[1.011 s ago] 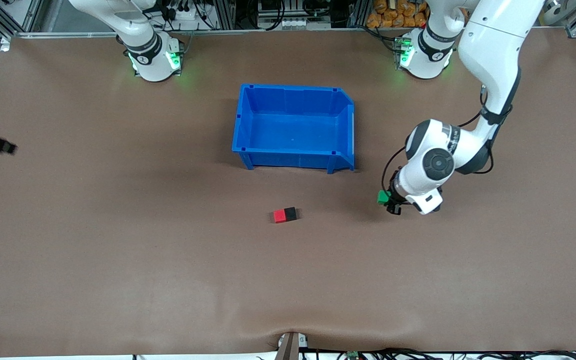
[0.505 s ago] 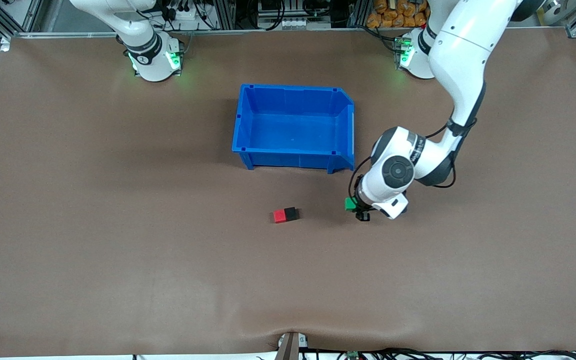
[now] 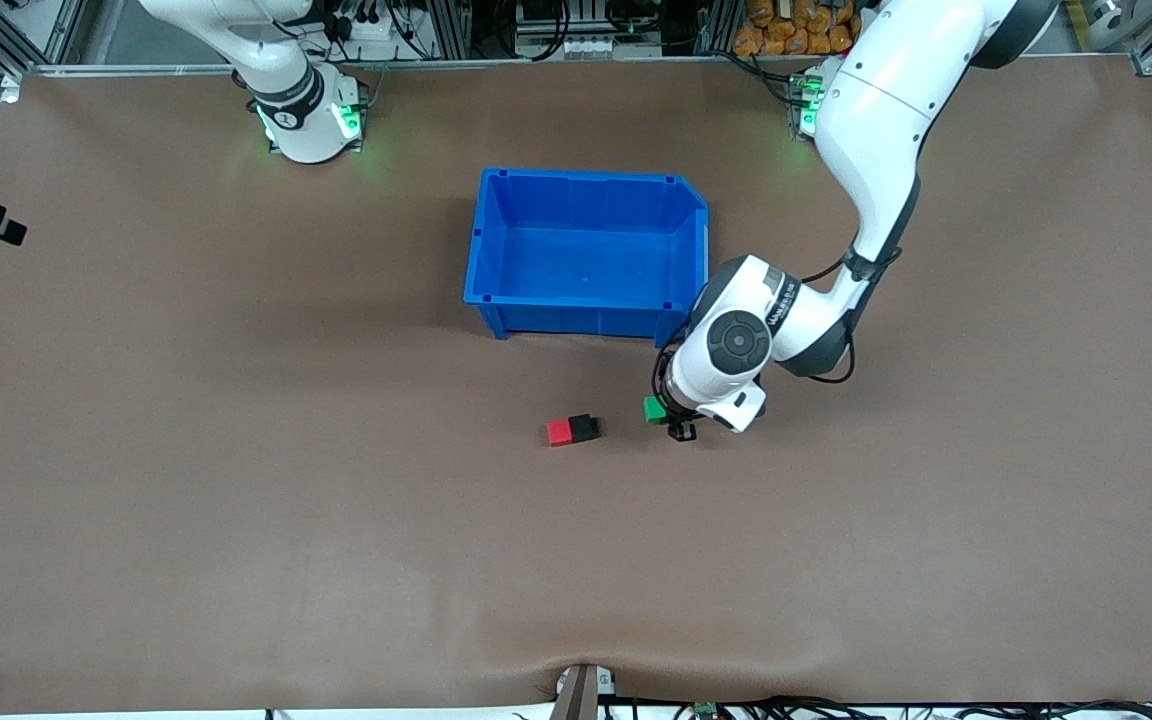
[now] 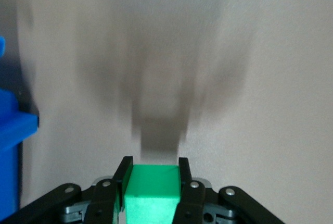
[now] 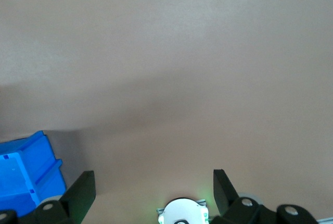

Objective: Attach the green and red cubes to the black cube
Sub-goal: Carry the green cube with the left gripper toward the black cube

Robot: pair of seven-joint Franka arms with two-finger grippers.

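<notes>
If I bring the green cube (image 3: 653,408) in crooked or too low, it could shove the black cube (image 3: 584,427) and its joined red cube (image 3: 561,432) along the bench (image 3: 236,500) instead of mating. My left pincer (image 4: 154,174) is clamped on the green cube, over bare bench just beside the pair (nearer the camera than the blue bin (image 3: 586,310)). My right pincer (image 5: 153,182) waits with its fingers apart, holding nothing.

You've a brown-covered table (image 3: 236,500): blue plastic bin (image 3: 588,248) at 12 o'clock from touching red cube (image 3: 561,432) and black cube (image 3: 584,427).
</notes>
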